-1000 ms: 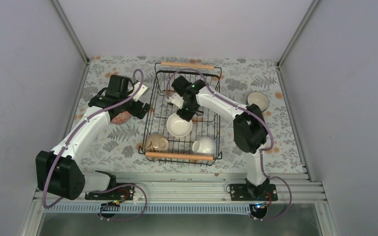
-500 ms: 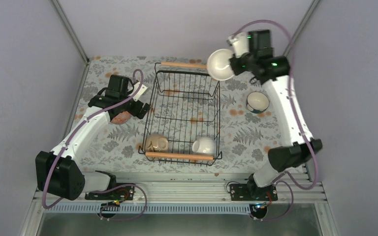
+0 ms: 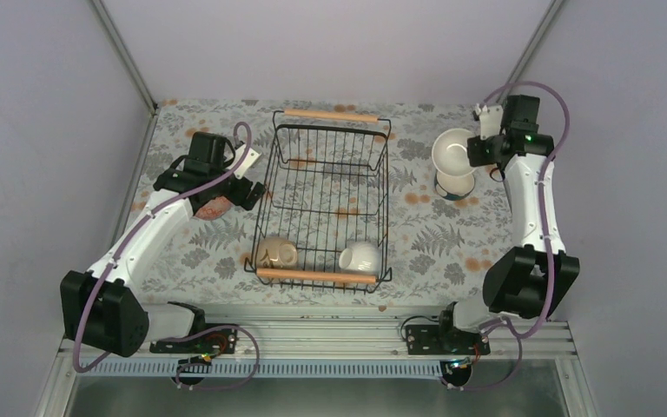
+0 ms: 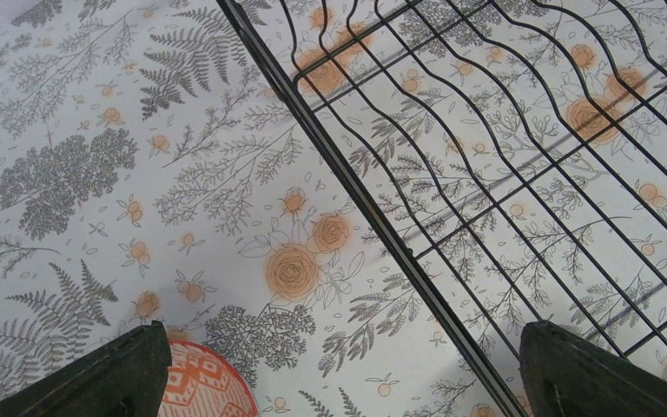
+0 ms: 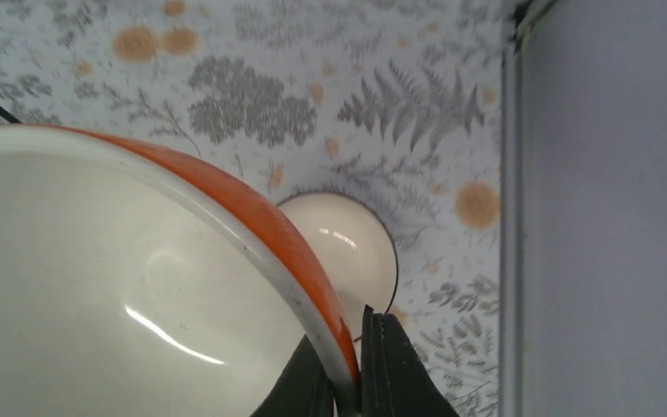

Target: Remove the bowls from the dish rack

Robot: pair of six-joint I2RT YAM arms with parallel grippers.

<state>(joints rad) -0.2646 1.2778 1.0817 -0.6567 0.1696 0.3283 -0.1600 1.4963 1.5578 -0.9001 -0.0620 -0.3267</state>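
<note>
Spanning the middle of the surface [image 3: 191, 252], the dish rack [image 3: 326, 174] is seen as a rect. basket of thin black wire w/ wavy floor wires and 2 light, round wooden bar handles, one at the far end, one at the near end. The surface is covered w/ a pale cloth printed w/ grey ferns and orange flowers. 2 bowls are found inside the rack at its near end: a beige bowl [image 3: 276, 253], matte-looking, at the left corner, and a white bowl [image 3: 360, 257], glossy, toward the right corner.

The right claw [image 5: 358, 347] is closed down narrow on the rim of the orange bowl [image 5: 139, 287], w/ one finger inside and one outside. This bowl is glossy, orange outside, white inside, w/ a thin pale edge. It is held tilted in the air, right of the rack and over a dark-rimmed bowl [image 5: 347, 243]. That bowl is round, cream-white inside, and set upright on the surface near the right wall. Contact btwn the two bowls can't be told.

The left claw [image 4: 345, 347] is spread wide and nothing is held. It is hung over bare cloth just left of the rack's side wire. An orange-patterned bowl [image 4: 204, 382], w/ white geometric lines, is seen just beside one of its fingers [image 4: 122, 378]; touching or not can't be told.
</note>
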